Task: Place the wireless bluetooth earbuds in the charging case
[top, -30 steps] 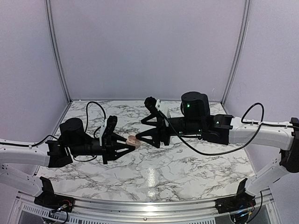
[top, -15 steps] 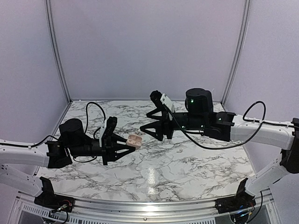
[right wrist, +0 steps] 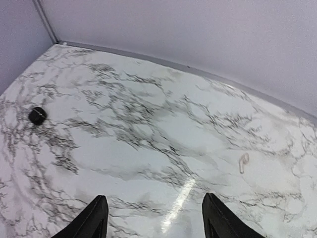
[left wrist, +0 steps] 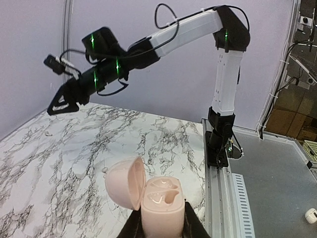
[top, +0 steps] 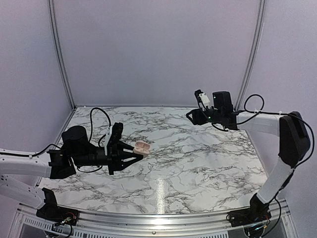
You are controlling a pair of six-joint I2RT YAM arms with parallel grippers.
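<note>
My left gripper [top: 137, 151] is shut on the charging case [top: 142, 146], holding it above the table left of centre. In the left wrist view the pale pink case [left wrist: 161, 198] stands upright between the fingers [left wrist: 193, 225], lid hinged open to the left, both hollows looking empty. A pale pinkish earbud [right wrist: 243, 162] with a short stem lies on the marble, ahead and right of my right gripper [right wrist: 153, 201]. That gripper [top: 191, 116] hangs open at the back right, nothing between its fingers. No other earbud shows clearly.
A small black round object [right wrist: 37, 115] sits on the marble table [top: 198, 163] at the left of the right wrist view. A tiny pale speck [left wrist: 105, 170] lies by the case lid, too small to tell. Walls close the back and sides.
My right arm has pulled away from the case, swinging down and back to the far right, its jaws narrowing slightly. The left gripper and case have stayed put.
</note>
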